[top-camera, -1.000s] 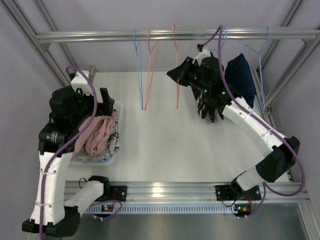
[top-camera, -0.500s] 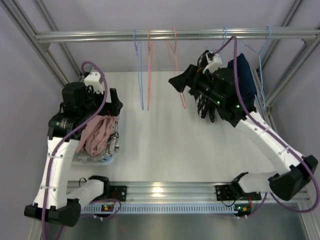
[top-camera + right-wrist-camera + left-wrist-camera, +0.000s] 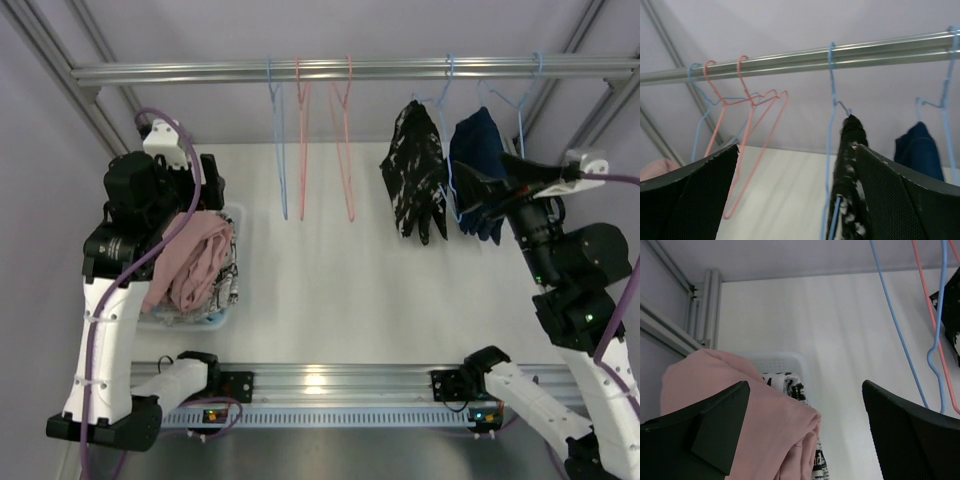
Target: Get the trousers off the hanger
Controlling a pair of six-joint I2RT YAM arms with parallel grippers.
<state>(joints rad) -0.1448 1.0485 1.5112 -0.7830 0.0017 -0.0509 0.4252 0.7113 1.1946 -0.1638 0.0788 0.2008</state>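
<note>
Black-and-white patterned trousers (image 3: 413,170) (image 3: 850,170) hang from a blue hanger (image 3: 830,115) on the rail (image 3: 330,70). Dark navy trousers (image 3: 482,160) (image 3: 919,150) hang on another blue hanger to their right. My right gripper (image 3: 490,190) (image 3: 797,195) is open just right of the patterned pair and holds nothing. Dusty pink trousers (image 3: 195,265) (image 3: 775,435) lie heaped in the white basket (image 3: 225,318) over a newsprint-patterned pair (image 3: 231,285) (image 3: 790,385). My left gripper (image 3: 208,195) (image 3: 805,430) hovers open over that heap, holding nothing.
A bare blue hanger (image 3: 279,150) and two bare pink hangers (image 3: 345,150) hang left of centre on the rail. Slanted frame posts (image 3: 575,130) stand at both back corners. The white tabletop (image 3: 330,290) stretches between the basket and my right arm.
My right gripper opened, then the arm drew back to the right. The right-hand pink hanger swung back and hangs straight. My left arm shifted slightly over the basket.
</note>
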